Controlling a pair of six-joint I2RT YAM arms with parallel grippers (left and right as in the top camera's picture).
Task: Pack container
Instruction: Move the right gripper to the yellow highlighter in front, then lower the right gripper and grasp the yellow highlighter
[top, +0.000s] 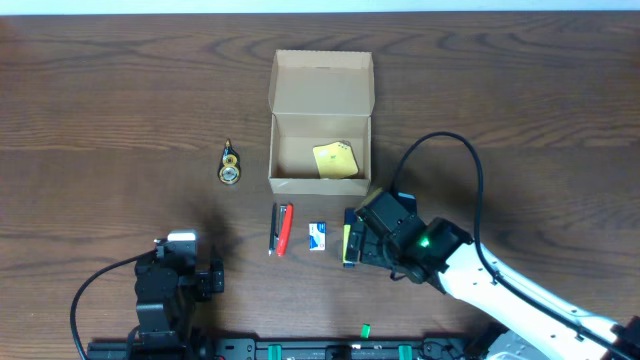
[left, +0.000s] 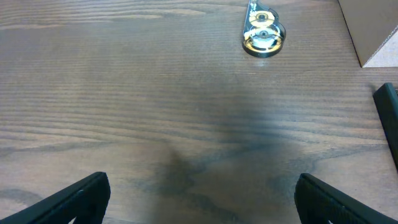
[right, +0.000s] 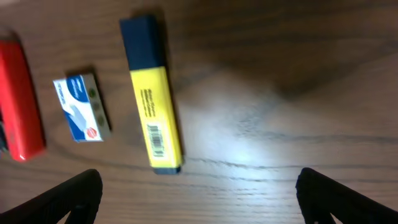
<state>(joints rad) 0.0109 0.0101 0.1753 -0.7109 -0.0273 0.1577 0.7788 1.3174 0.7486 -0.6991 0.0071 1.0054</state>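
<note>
Highlighter (right: 152, 93) looks like the next thing to go in, with the right claw (right: 199, 193) hanging over it.

The box (top: 320, 125) sits mid-table toward the far side, flap open, with a yellow pad (top: 335, 160) already inside. The highlighter lies just near of the box's right corner. The right claw's fingers are spread wide, but from its own camera the highlighter sits left of centre. I'd nudge left until it's in the middle, drop straight down and pinch across the narrow body around the label. Watch the little blue-white packet (right: 81, 107) beside it, since the left finger could bump it. The left claw (left: 202, 193) is also apart, parked over bare table near the gold roll (left: 263, 34).
</note>
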